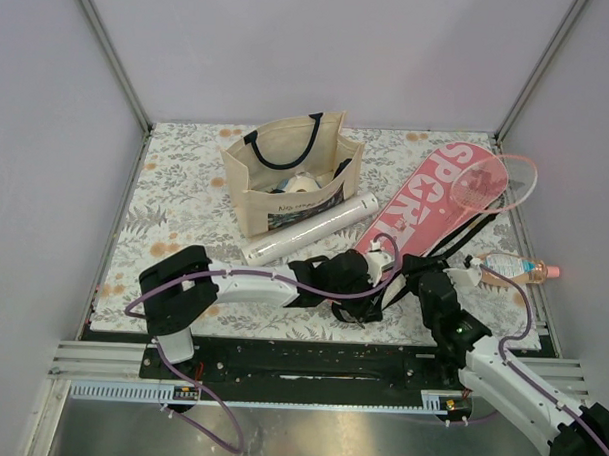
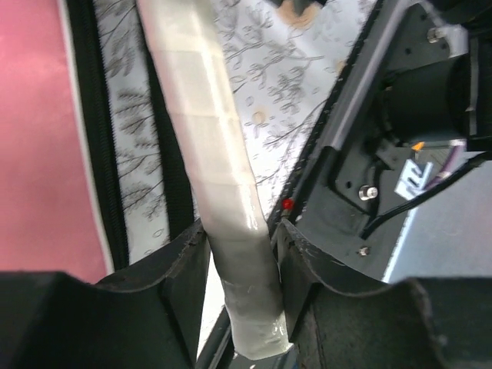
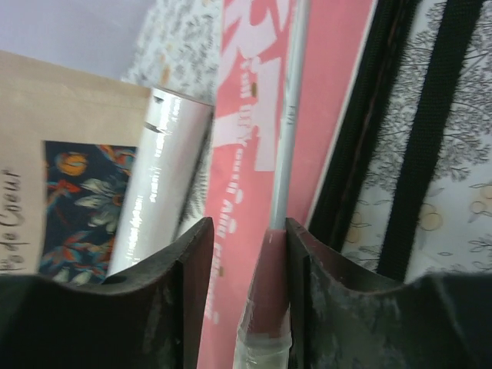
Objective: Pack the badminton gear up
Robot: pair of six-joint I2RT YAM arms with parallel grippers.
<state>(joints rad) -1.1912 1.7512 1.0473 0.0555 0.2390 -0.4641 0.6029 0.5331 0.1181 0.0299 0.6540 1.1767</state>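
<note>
The pink "SPORT" cover (image 1: pixel 425 207) lies at the right of the mat, its black strap (image 3: pixel 430 131) beside it. A pink-framed racket (image 1: pixel 504 183) lies on it, head at the far right. My left gripper (image 1: pixel 360 295) is shut on a white wrapped racket handle (image 2: pixel 207 138), both fingers (image 2: pixel 169 269) touching it; the gripper also shows in the left wrist view (image 2: pixel 238 238). My right gripper (image 1: pixel 423 267) straddles a racket's grey shaft (image 3: pixel 288 115). Its jaws stand apart in the right wrist view (image 3: pixel 248 231): the racket's pink cone (image 3: pixel 269 284) rests against the right finger, with a gap on the left. The long white tube (image 1: pixel 309 228) lies in front of the tote.
A beige tote bag (image 1: pixel 286 177) with black handles stands at the middle back, with white things inside that I cannot identify. A small clear bottle with a pink cap (image 1: pixel 518 266) lies at the right edge. The tube (image 3: pixel 165 177) and tote (image 3: pixel 46 184) sit left of my right gripper.
</note>
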